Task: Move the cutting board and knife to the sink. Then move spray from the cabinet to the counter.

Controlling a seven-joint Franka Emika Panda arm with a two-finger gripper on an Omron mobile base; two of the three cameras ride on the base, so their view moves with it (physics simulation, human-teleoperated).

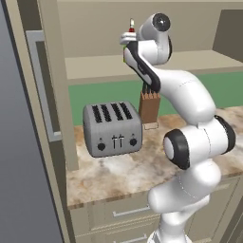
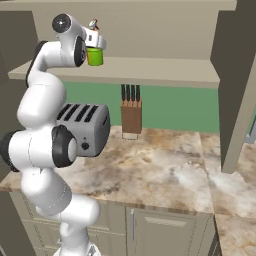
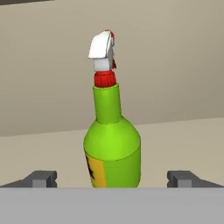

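Observation:
The spray (image 3: 113, 148), a green bottle with a yellow label and a red-and-white top, stands upright on the cabinet's beige shelf (image 2: 160, 70). My gripper (image 3: 113, 179) is open, one fingertip on each side of the bottle's lower body with gaps to it. From the base cameras the hand (image 2: 95, 41) is raised to shelf height with the green bottle (image 2: 95, 56) just beyond it and the spray top (image 1: 131, 26) above it. The counter (image 1: 118, 171) lies below. The cutting board, the knife and the sink are out of view.
A silver toaster (image 1: 112, 128) and a wooden block of black-handled knives (image 1: 149, 109) stand on the counter under the shelf. An open cabinet door with a grey bar handle (image 1: 42, 85) juts out at the left; another door panel (image 2: 235, 90) stands at the right.

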